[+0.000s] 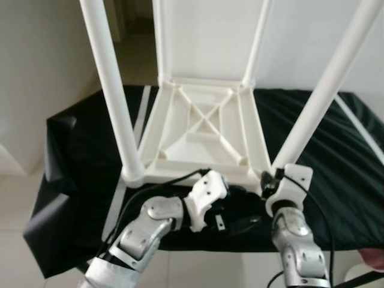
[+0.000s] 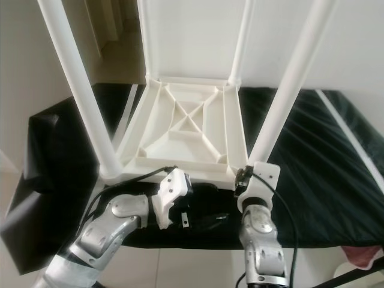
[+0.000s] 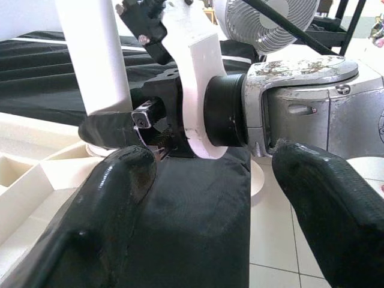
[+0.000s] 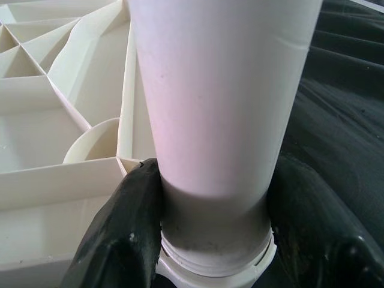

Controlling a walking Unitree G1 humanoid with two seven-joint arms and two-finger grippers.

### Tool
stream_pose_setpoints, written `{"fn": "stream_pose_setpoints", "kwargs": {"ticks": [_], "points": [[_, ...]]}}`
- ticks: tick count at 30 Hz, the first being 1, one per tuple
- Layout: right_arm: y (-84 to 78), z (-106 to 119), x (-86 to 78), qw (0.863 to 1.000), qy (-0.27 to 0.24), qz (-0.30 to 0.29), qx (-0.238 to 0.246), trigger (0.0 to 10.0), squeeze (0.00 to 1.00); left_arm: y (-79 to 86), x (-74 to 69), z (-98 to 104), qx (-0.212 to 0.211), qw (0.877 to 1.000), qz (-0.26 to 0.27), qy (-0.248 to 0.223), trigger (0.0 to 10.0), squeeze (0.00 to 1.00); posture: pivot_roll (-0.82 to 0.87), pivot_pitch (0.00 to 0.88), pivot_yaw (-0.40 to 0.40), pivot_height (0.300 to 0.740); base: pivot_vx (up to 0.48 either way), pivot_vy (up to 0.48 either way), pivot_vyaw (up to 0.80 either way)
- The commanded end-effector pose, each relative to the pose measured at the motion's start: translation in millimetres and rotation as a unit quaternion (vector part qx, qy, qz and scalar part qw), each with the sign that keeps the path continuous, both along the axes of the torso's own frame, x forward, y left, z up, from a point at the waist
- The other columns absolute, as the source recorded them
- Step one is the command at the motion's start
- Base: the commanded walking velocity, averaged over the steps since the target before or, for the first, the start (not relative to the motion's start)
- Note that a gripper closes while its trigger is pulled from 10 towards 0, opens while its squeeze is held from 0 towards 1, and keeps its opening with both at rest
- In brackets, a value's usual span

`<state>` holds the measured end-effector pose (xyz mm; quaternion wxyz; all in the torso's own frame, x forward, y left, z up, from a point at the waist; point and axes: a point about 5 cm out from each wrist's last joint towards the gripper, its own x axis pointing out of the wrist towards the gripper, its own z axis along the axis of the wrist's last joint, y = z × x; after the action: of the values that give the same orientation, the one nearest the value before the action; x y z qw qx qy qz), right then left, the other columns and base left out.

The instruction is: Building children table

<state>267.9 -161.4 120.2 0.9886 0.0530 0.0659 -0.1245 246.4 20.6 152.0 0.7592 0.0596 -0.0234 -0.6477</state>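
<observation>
A white children's table (image 1: 204, 129) lies upside down on a black-covered surface, its legs pointing up. My right gripper (image 4: 216, 234) is shut around the base of the near right leg (image 1: 327, 90), where it enters its socket at the table's corner; one finger (image 4: 129, 228) presses each side. In the left eye view that gripper (image 1: 271, 177) sits at the front right corner. My left gripper (image 1: 237, 223) hovers open just below the table's front edge, pointing toward the right wrist with nothing between its fingers (image 3: 120, 198). The near left leg (image 1: 111, 90) stands in its socket.
The black cloth (image 1: 336, 180) covers the whole work surface and drapes over its left edge. Two far legs (image 1: 259, 42) rise at the back corners. A white fan (image 3: 264, 21) stands on the tiled floor beyond my right arm. A pink object (image 2: 363, 255) lies at the lower right.
</observation>
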Motion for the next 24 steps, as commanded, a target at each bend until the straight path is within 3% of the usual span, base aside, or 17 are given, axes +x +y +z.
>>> {"fn": "stream_pose_setpoints", "kwargs": {"ticks": [1, 7, 8, 9, 10, 12, 13, 22, 23, 24], "points": [[1.1, -10.0, -2.7, 0.999, 0.036, -0.003, 0.007, 10.0, 0.0, -2.0, -3.1, -2.3, 0.004, 1.0, -0.022, 0.005, 10.0, 0.0, -0.01, 0.0, -0.03, 0.74, 0.0, 0.0, 0.0], [0.6, -6.4, -3.8, 1.0, 0.028, 0.009, 0.008, 10.0, 0.0, -2.5, -2.1, -2.0, 0.004, 1.0, -0.022, 0.004, 10.0, 0.0, 0.0, 0.0, -0.032, 0.74, 0.0, 0.0, 0.0], [1.0, -5.1, -3.5, 1.0, 0.023, 0.008, 0.003, 10.0, 0.35, -2.5, -1.9, -1.6, 0.004, 1.0, -0.022, 0.004, 10.0, 0.0, 0.0, 0.0, -0.035, 0.74, 0.0, 0.0, 0.0], [1.0, -5.1, -3.5, 1.0, 0.023, 0.008, 0.003, 10.0, 0.35, -2.5, -1.9, -1.6, 0.004, 1.0, -0.022, 0.004, 10.0, 0.0, 0.0, 0.0, -0.035, 0.74, 0.0, 0.0, 0.0], [1.4, -2.9, -2.8, 1.0, 0.013, 0.014, 0.004, 10.0, 0.67, -2.3, -1.8, -1.6, 0.004, 1.0, -0.021, 0.003, 10.0, 0.0, 0.0, 0.0, -0.037, 0.74, 0.0, 0.0, 0.0], [1.4, -2.9, -2.8, 1.0, 0.013, 0.014, 0.004, 10.0, 0.67, -2.3, -1.8, -1.6, 0.004, 1.0, -0.021, 0.003, 10.0, 0.0, 0.0, 0.0, -0.037, 0.74, 0.0, 0.0, 0.0], [1.3, 3.9, -1.9, 0.999, -0.011, 0.035, 0.007, 10.0, 1.0, -1.6, -3.3, -3.0, 0.007, 1.0, -0.024, 0.002, 10.0, 0.0, 0.0, 0.0, -0.041, 0.74, 0.0, 0.0, 0.0], [-2.6, 9.0, -2.7, 0.998, -0.028, 0.053, 0.013, 10.0, 1.0, -0.7, -4.2, -3.8, 0.011, 1.0, -0.029, 0.0, 10.0, 0.0, 0.01, 0.0, -0.042, 0.74, 0.0, 0.0, 0.0], [-3.4, 9.0, -3.5, 0.997, -0.028, 0.065, 0.033, 10.0, 0.76, -1.1, -3.1, -3.1, 0.011, 1.0, -0.029, -0.001, 10.0, 0.0, 0.01, 0.0, -0.041, 0.74, 0.0, 0.0, 0.0], [-3.8, 9.9, -4.1, 0.996, -0.031, 0.077, 0.04, 10.0, 0.11, -1.7, -2.4, -2.5, 0.011, 1.0, -0.029, -0.003, 10.0, 0.0, 0.01, 0.0, -0.041, 0.74, 0.0, 0.0, 0.0]]}}
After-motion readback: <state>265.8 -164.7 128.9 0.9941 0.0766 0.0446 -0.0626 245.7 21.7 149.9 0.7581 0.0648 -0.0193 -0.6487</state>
